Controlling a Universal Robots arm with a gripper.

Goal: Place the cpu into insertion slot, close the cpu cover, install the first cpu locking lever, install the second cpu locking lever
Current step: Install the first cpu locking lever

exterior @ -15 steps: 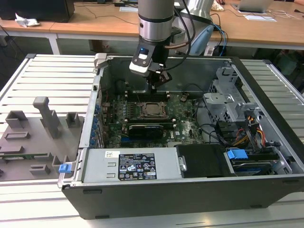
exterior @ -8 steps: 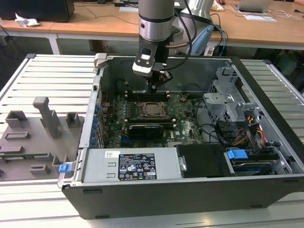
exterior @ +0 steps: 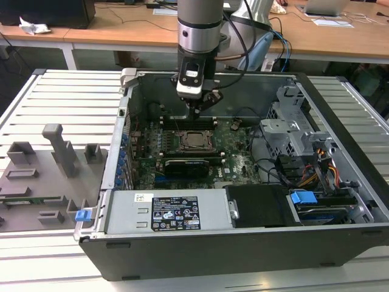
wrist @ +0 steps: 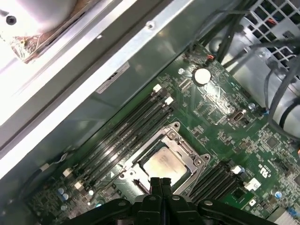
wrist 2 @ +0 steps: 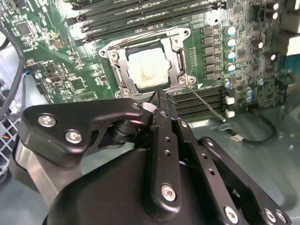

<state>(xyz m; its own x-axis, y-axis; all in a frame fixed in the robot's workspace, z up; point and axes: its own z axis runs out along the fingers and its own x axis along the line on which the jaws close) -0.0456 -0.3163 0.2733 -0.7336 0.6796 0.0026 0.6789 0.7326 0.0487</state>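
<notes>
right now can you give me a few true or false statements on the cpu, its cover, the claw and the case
1. The cpu sits in the insertion slot. True.
2. The claw grips the cpu. False: the claw is shut and the cpu lies in the slot, out of its grip.
3. The cpu cover lies down around the cpu, whose top shows through its window. True.
4. The computer case has its side panel on. False: it is open and the green board shows.
5. The grey fixture tray lies at the exterior view's right of the case. False: it lies at the left.
</notes>
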